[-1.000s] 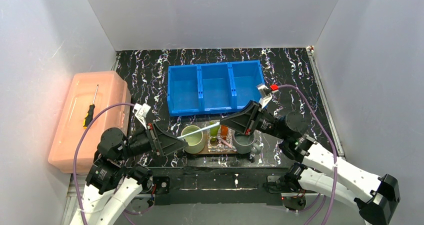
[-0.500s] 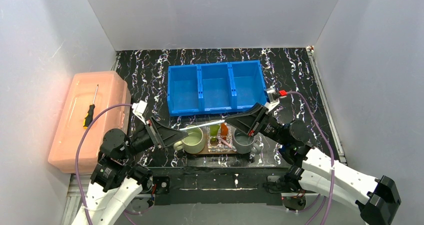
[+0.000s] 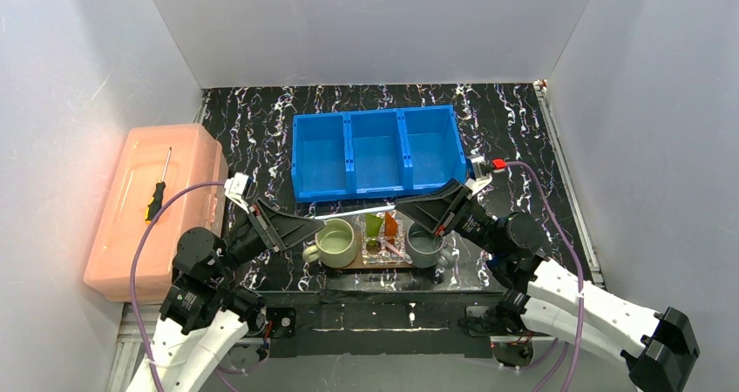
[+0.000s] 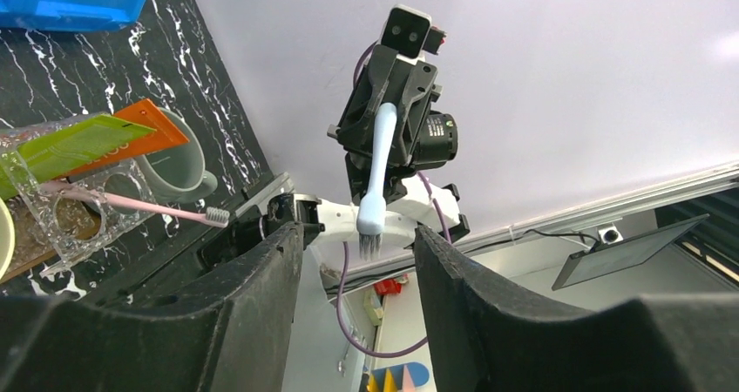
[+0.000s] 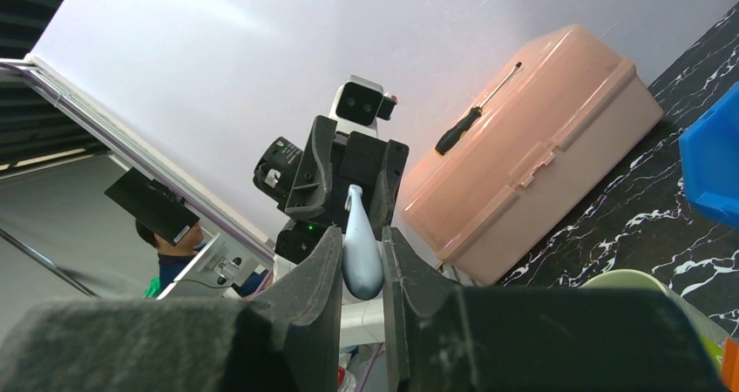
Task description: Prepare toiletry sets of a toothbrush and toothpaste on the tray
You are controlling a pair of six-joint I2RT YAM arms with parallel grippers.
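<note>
A white toothbrush [image 3: 366, 210], up in the air, lying flat. Squeezed tight at the handle end by the right pincer [image 5: 359, 233], fingers almost together with only the handle between. At the other end, the bristle head, in line with the gap of the left pincer [image 4: 359, 233] but touching neither finger. Left pincer about half open and closing, holding nothing.

Just changed: a narrowing of the left pincer. One second ago, tilted and held by the right pincer alone, the left pincer wider open. Half a second ago, reaching from one pincer to the other. Now still carried on the right only, and level instead of tilted. Likely meaning: an unfinished pass from right arm to left. Likely next: the left pincer closing on the head end, then the right letting go.

Below both pincers, the brown tray [image 3: 350, 267]. Under the right pincer, a grey mug [image 3: 425, 249]. Nearer the left pincer, a pale green mug [image 3: 336, 244]. Nothing seen inside either mug. Between the mugs, a clear holder [image 4: 118, 185] with a green tube [image 4: 74, 142] and an orange tube [image 4: 166, 131] leaning in it and a pink toothbrush [image 4: 139, 206] lying across it. No finished set yet, so lots left to do.

Farther out past the fingertips, a blue bin [image 3: 375, 152]. Off beyond the left pincer, a pink box [image 3: 157, 209] with a screwdriver [image 3: 157, 187] on top.
</note>
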